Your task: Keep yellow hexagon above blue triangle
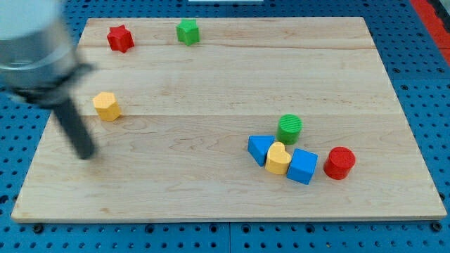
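The yellow hexagon lies at the board's left, in the upper half. The blue triangle lies right of centre in the lower half, touching a yellow heart. The hexagon sits higher in the view than the triangle and far to its left. My tip rests on the board below and slightly left of the hexagon, a short gap apart from it. The rod above it is blurred.
A blue cube touches the yellow heart's right side. A green cylinder stands just above the cluster, a red cylinder to its right. A red star and a green block lie near the wooden board's top edge.
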